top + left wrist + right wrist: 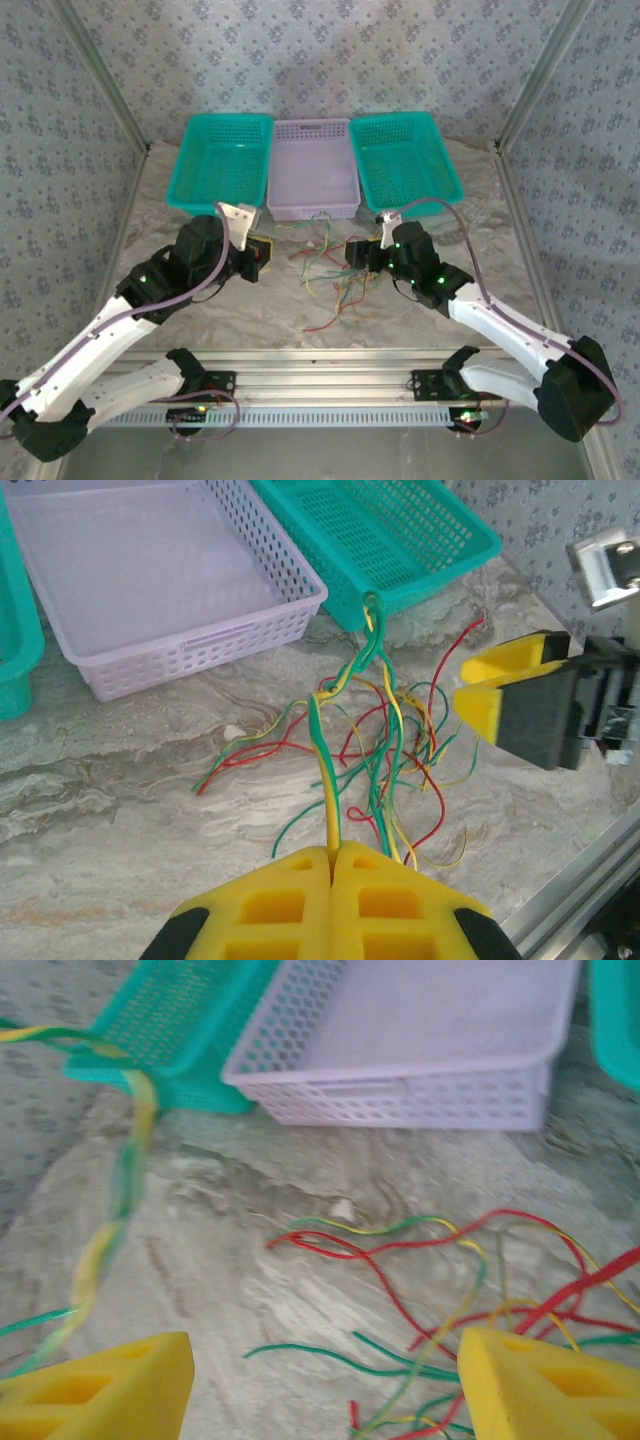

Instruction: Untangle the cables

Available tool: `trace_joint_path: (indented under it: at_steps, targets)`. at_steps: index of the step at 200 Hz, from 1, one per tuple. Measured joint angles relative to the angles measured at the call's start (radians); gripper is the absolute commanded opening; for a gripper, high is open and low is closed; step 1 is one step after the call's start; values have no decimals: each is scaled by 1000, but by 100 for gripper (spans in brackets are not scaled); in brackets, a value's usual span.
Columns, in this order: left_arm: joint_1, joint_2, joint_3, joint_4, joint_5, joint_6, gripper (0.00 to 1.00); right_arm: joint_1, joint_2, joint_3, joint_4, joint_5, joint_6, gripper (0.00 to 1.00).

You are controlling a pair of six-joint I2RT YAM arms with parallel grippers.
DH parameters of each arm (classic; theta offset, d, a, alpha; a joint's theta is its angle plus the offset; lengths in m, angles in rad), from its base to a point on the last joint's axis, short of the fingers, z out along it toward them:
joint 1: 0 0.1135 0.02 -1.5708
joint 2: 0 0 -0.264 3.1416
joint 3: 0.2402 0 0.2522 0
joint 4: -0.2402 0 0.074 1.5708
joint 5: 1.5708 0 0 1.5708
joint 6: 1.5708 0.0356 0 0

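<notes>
The cables are a loose tangle of thin red, green and yellow wires on the marble table in front of the baskets. My left gripper is shut on one green-and-yellow cable, which runs slack from its yellow fingertips, bending over and down to the tangle. Seen from above, the left gripper sits left of the pile and the right gripper sits at its right edge. My right gripper stands open above the table, with red and green cables lying below and nothing gripped. A blurred green-and-yellow strand hangs at its left.
Three baskets line the back of the table: a teal one, a lilac one and a second teal one. A metal rail runs along the near edge. Patterned walls enclose the sides.
</notes>
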Motion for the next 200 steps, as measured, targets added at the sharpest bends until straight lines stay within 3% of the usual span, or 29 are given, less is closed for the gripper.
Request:
trace_joint_path:
  at_steps: [73,148,200]
  targets:
    - [0,42,-49,156,0,-57,0,48,10,-12,120,-227,43,69]
    - [0,59,-84,223,0,-98,0,179,28,53,79,-164,71,63]
    - [0,59,-101,234,1,-114,0,197,51,85,76,-110,102,62]
